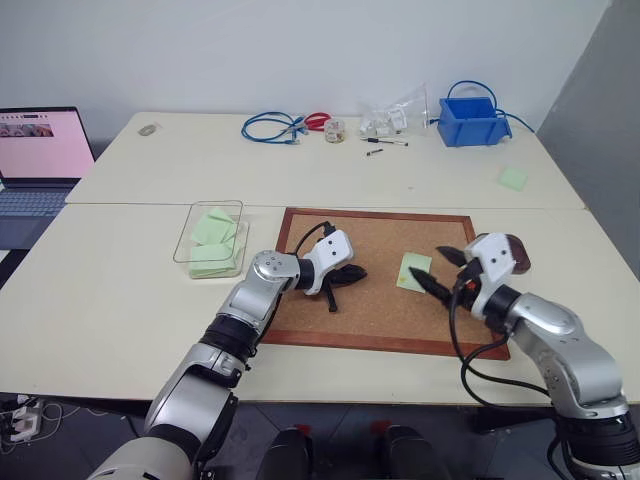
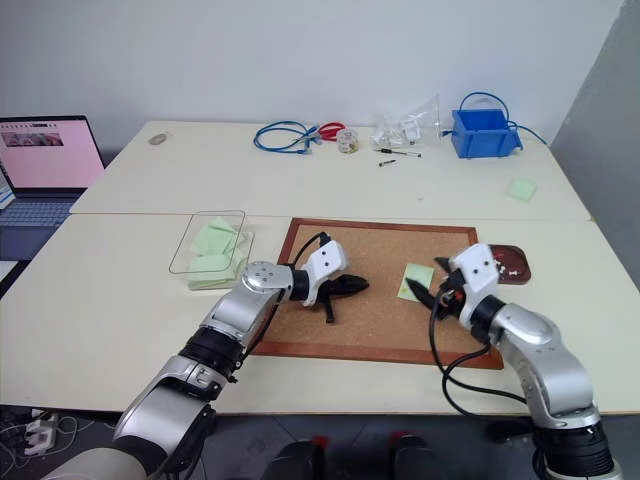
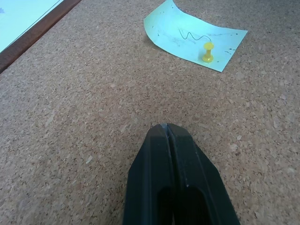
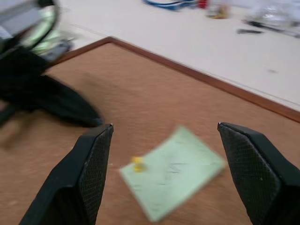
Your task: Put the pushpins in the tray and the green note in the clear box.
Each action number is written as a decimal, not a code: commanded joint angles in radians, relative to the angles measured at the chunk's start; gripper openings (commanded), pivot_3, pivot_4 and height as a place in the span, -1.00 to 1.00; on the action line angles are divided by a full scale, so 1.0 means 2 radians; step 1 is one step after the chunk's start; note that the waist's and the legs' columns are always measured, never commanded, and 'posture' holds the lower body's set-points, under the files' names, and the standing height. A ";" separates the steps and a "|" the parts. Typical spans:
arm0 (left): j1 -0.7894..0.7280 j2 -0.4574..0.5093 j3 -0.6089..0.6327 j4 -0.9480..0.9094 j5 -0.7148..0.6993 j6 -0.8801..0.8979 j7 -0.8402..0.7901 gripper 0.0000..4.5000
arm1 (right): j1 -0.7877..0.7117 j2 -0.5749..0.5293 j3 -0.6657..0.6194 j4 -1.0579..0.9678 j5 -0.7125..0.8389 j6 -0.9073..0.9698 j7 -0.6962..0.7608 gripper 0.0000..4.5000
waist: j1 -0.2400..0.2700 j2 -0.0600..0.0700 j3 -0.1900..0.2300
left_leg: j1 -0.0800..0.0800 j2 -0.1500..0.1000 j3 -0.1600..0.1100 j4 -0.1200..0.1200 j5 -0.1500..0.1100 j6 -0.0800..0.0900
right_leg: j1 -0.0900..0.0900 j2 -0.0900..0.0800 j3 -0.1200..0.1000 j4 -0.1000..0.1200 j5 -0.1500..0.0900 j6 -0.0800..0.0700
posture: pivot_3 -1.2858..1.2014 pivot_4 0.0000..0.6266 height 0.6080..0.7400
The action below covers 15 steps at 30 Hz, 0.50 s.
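My right gripper (image 4: 164, 136) stands with its jaws spread wide and empty, and between them in the wrist view lies the green note (image 4: 173, 169) with a yellow pin (image 4: 137, 163) stuck near one edge. I judge that spread fits the next job: the pin fastens the note to the corkboard (image 1: 385, 320), so it must come out before the paper can go anywhere.

My left gripper (image 3: 166, 133) has its jaws pressed together, holding nothing, the tip low over the board left of the note. It looks parked there, out of the way.

The fingers are black, with a fine mesh pattern on the inner pads. The note is thin pale green paper, one corner curled up off the cork, with a pen scribble on it. The pin has a small spool-shaped plastic head. The board is speckled brown cork in a reddish wood frame.

To the left, off the board, stands the clear box (image 1: 194, 222), rectangular, already holding green papers. Just right of the board sits the tray (image 2: 512, 274), dark reddish-brown, with whitish pins (image 2: 508, 268) in it.
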<state>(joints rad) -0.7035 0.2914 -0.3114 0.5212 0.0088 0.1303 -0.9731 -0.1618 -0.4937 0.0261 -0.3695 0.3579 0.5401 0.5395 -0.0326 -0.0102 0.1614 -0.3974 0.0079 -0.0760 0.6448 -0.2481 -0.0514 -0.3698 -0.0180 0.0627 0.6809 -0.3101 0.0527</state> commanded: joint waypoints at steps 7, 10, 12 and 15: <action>0.023 0.000 -0.030 0.022 0.024 0.018 -0.015 -1.00 | -0.020 0.036 0.030 0.060 -0.042 -0.020 -0.014 0.68 | 0.000 0.000 0.000 | 0.000 0.000 0.000 0.000 0.000 0.000 | 0.000 0.000 0.000 0.000 0.000 0.000 | 0.03 -0.52 1.00; 0.026 0.002 -0.031 0.017 0.024 0.019 -0.015 -1.00 | -0.024 0.045 0.029 0.079 -0.045 -0.026 -0.011 0.68 | 0.000 0.000 0.000 | 0.000 0.000 0.000 0.000 0.000 0.000 | 0.000 0.000 0.000 0.000 0.000 0.000 | 0.03 -0.52 1.00; 0.027 0.002 -0.031 0.016 0.023 0.020 -0.015 -1.00 | -0.026 0.048 0.029 0.085 -0.047 -0.029 -0.009 0.68 | 0.000 0.000 0.000 | 0.000 0.000 0.000 0.000 0.000 0.000 | 0.000 0.000 0.000 0.000 0.000 0.000 | 0.03 -0.52 1.00; 0.028 0.003 -0.031 0.013 0.023 0.021 -0.016 -1.00 | -0.029 0.050 0.028 0.097 -0.053 -0.037 -0.005 0.47 | 0.000 0.000 0.000 | 0.000 0.000 0.000 0.000 0.000 0.000 | 0.000 0.000 0.000 0.000 0.000 0.000 | 0.03 -0.52 1.00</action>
<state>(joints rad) -0.6994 0.2913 -0.3116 0.5143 0.0107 0.1303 -0.9731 -0.2023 -0.3959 0.0857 -0.1670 0.2561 0.5040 0.5203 -0.0324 -0.0105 0.1613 -0.3974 0.0080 -0.0761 0.6447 -0.2480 -0.0515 -0.3700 -0.0180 0.0628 0.6808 -0.3100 0.0527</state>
